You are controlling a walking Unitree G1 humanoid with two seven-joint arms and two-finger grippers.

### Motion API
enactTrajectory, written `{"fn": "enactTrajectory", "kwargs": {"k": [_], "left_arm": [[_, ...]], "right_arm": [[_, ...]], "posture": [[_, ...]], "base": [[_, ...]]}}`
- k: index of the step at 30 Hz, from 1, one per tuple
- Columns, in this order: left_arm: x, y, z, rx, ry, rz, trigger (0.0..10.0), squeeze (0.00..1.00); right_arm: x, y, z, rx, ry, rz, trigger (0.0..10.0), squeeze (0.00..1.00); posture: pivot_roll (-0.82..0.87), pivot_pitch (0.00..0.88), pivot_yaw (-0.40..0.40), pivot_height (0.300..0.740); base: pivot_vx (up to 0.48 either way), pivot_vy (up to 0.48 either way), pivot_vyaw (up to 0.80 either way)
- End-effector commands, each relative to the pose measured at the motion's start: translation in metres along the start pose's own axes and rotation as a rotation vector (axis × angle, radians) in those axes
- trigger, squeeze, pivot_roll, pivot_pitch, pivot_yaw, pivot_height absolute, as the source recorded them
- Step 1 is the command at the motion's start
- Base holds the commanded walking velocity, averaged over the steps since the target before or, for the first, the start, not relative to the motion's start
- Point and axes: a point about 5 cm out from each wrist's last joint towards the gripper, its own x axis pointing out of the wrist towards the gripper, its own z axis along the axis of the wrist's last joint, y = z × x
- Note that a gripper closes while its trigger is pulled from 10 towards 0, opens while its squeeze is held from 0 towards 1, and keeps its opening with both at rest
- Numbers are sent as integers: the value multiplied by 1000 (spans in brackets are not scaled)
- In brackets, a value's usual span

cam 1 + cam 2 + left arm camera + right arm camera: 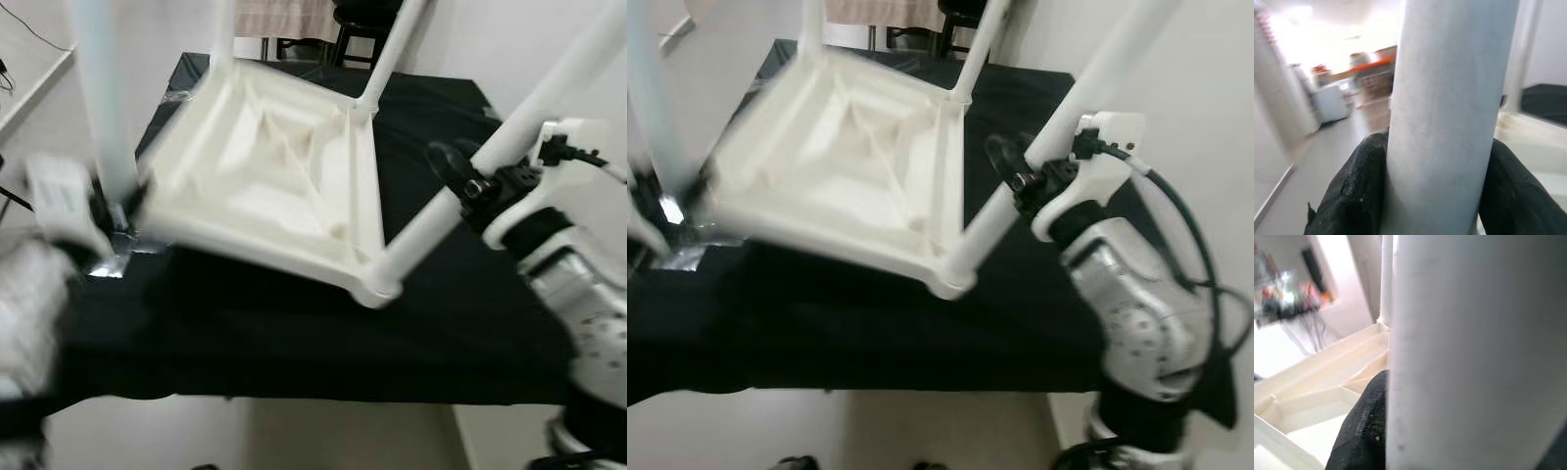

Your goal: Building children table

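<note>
A white plastic children's table [274, 166] hangs upside down and tilted over a black-covered worktable [294, 323], its ribbed underside facing me and its legs pointing up. My left gripper [113, 211] is shut on the near left leg [103, 98] close to its base; in the left wrist view the black fingers [1356, 191] press both sides of that leg [1449, 117]. My right gripper [460, 181] is shut on the near right leg [500, 147] partway up. In the right wrist view a black finger [1364, 431] lies against the leg [1474, 352].
Two far legs [397, 49] rise toward the back. A dark chair [358, 29] stands behind the worktable. A shiny scrap [113, 259] lies on the black cloth by the left gripper. A white wall is close on the right, and pale floor lies below the front edge.
</note>
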Motion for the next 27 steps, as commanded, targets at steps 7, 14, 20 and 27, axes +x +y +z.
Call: {"fn": "enactTrajectory", "kwargs": {"k": [7, 14, 20, 27], "left_arm": [[70, 26, 211, -17, -611, -153, 0, 0], [118, -33, 268, -97, -618, -399, 0, 0], [139, -117, 254, -271, -493, -805, 10000, 1000], [140, -139, 226, -375, -404, -1025, 10000, 1000]], "right_arm": [[7, -46, -90, -11, 374, -489, 0, 0], [31, -21, -155, 262, 522, -566, 0, 0], [27, -31, -204, 316, 625, -795, 10000, 0], [-1, -55, -228, 237, 667, -968, 10000, 1000]], "posture": [[93, 184, -30, 740], [99, 208, 26, 740], [100, 252, 74, 740], [95, 275, 73, 740]], "base": [[0, 0, 0], [0, 0, 0], [0, 0, 0], [0, 0, 0]]}}
